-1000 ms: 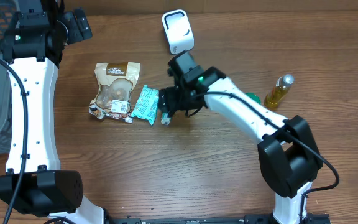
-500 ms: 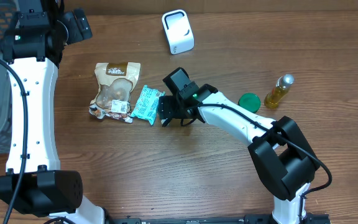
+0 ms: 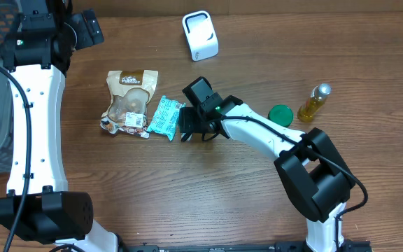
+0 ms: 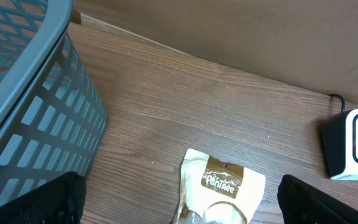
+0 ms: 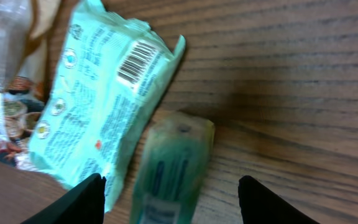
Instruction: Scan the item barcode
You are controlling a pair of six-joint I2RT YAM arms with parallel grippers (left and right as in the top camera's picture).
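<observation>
Right wrist | green tube: long axis vertical in frame | right gripper: apart, straddling tube

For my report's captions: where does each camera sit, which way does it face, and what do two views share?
Overhead: above the table, looking straight down; left arm and right arm show.
Left wrist: on the left arm, facing slantwise down at the basket, Pantree bag and white scanner; open left fingers at the bottom corners.
Right wrist: low over the table, looking down at the teal packet and a green pack; right fingers either side of it.
Shared: overhead and left wrist show the Pantree bag and white scanner.
</observation>
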